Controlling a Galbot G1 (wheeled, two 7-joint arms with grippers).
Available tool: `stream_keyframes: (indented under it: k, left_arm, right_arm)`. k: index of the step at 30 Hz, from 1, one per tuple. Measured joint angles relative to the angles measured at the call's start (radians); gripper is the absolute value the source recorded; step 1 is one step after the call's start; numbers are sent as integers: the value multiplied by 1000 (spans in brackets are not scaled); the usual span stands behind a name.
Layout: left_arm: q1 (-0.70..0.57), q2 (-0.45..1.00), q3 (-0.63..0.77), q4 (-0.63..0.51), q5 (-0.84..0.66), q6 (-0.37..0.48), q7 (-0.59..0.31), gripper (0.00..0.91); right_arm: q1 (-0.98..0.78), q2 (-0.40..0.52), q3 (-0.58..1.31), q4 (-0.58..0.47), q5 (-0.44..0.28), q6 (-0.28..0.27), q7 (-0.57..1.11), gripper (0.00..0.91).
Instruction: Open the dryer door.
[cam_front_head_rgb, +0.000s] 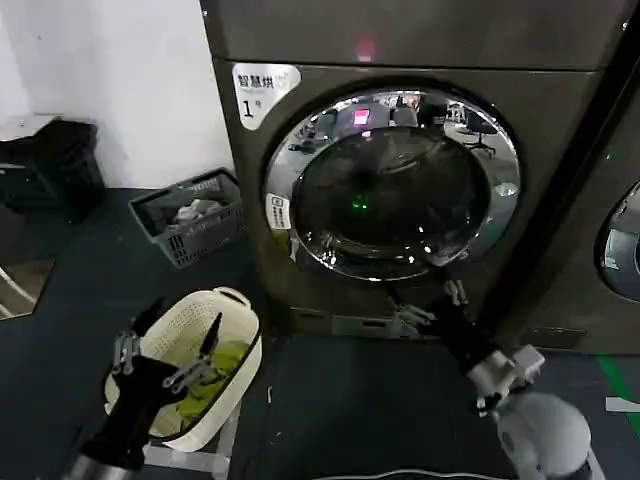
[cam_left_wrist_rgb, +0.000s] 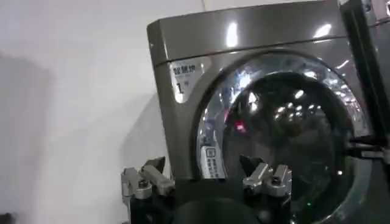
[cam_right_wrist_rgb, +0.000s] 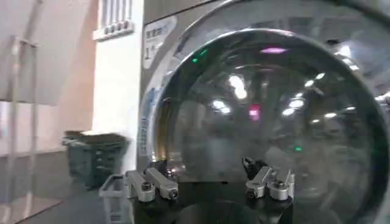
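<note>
I am in the approach step: the dryer door (cam_front_head_rgb: 392, 182) is closed, flat against the front of the machine before me, and nothing has hold of it yet. My right pincer (cam_front_head_rgb: 428, 305) is raised near the lower edge of the door, just below the chrome rim; its fingers stand apart and hold nothing, as my right wrist view also shows, with the dark glass close in front. My left pincer (cam_front_head_rgb: 168, 352) waits low on my left, above the white laundry basket (cam_front_head_rgb: 205, 320), also spread open and empty. I judge that the next move needs the right pincer to find the edge or handle of the door; I cannot see a handle clearly, so it must search along the rim and then pull outward on the hinge. Counting: one dryer door for the task, one more round door (cam_front_head_rgb: 622, 243) partly seen on the neighbouring machine, two pincers, one white basket with green cloth, one grey basket (cam_front_head_rgb: 190, 215) near the wall.
</note>
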Motion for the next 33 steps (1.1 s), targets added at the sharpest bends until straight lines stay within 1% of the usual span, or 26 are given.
stream_keyframes:
  k: [5,9,14,16,25,33]
  left_arm:
    - [8,-16,12,23,0,-1,-2,907]
    - [13,-22,15,35,5,-4,2,907]
    - [19,-23,13,47,9,-4,6,907]
    - [23,-24,12,47,9,-5,10,907]
    - [31,-19,2,28,8,-1,30,907]
    - [28,-14,-14,19,-7,22,46,907]
  right_arm:
    - [135,8,-109,-105,12,7,-3,907]
    - [229,26,-186,-187,41,7,-12,907]
    - [330,57,-260,-285,63,23,-47,907]
    - [361,71,-280,-319,62,33,-55,907]
    - [462,121,-344,-440,53,47,-94,907]
    - [530,155,-396,-530,48,55,-104,907]
